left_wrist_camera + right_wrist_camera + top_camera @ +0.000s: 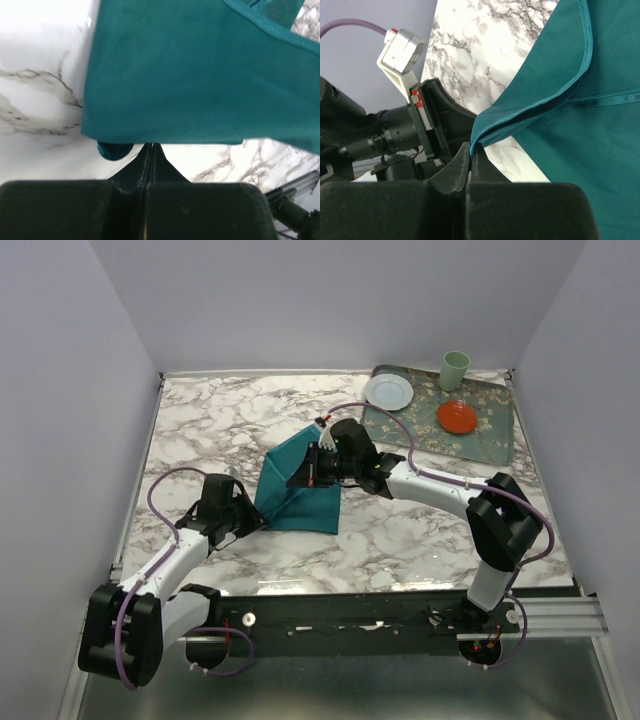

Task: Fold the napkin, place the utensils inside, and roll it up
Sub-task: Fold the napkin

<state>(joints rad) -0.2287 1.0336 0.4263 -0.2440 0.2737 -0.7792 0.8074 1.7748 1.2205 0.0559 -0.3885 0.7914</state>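
**Camera stations: one fixed overhead, two wrist-mounted, all bearing on the teal soft cloth napkin (298, 495).**

The top external view sits high behind the arm bases and looks down and forward over the whole white grey-veined marble table (220, 420), with the napkin distant and near mid-frame. The left wrist view looks from the napkin's near-left corner, along the left gripper's black fingers (127, 177), very close. The right wrist view looks from beside the napkin's raised edge, past the right gripper's black fingers (451, 172), equally close. All three share napkin and marble. The right wrist view also takes in the white boxy camera housing (400, 47) on the left wrist.
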